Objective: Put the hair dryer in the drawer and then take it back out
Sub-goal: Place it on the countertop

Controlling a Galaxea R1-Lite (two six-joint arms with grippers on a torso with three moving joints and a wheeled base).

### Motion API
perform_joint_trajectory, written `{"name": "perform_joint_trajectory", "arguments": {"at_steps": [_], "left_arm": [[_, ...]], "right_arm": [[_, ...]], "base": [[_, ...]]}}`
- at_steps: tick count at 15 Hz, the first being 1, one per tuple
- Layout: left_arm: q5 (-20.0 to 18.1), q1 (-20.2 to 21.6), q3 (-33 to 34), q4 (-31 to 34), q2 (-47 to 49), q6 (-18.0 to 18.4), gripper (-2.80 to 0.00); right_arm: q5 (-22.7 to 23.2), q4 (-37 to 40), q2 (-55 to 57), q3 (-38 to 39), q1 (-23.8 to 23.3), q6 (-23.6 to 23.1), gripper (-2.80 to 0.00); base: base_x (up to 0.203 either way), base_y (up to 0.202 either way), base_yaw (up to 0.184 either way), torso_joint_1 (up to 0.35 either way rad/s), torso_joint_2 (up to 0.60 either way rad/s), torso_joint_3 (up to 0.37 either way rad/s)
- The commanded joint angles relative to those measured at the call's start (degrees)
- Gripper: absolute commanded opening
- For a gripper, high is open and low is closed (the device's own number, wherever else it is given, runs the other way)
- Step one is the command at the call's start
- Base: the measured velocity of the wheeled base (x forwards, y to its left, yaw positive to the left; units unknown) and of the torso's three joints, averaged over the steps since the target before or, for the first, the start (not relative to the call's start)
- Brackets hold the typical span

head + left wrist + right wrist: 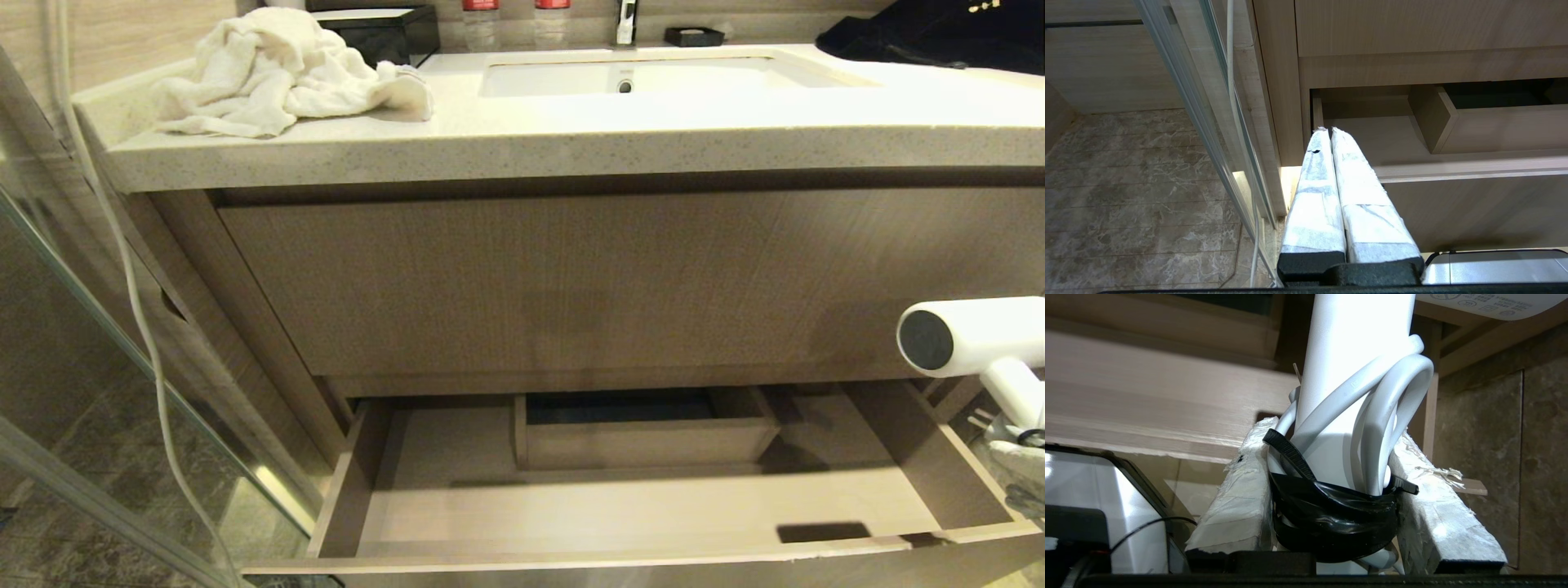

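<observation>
Head view: the right hand (1020,457), at four o'clock, grips the dryer (971,336) by its handle, barrel level above the open drawer (571,506)'s right end, probably just outside. Left hand (1327,130) clenched, idle.

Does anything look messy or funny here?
Yes. A white towel lies crumpled in a heap on the countertop left of the sink, and the drawer stands pulled open and empty.
</observation>
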Motion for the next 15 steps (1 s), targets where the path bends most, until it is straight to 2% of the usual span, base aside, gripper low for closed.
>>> {"name": "perform_joint_trajectory", "arguments": {"at_steps": [1, 15], "left_arm": [[0.0, 0.0, 0.09, 0.0, 0.09, -0.01, -2.8], [0.0, 0.0, 0.09, 0.0, 0.09, -0.01, -2.8]], "right_arm": [[0.16, -0.19, -1.15, -0.23, 1.29, 0.71, -2.8], [0.07, -0.1, -8.06, 0.76, 4.07, 1.39, -2.8]], "base": [[0.0, 0.0, 0.0, 0.0, 0.0, 0.0], [0.0, 0.0, 0.0, 0.0, 0.0, 0.0]]}}
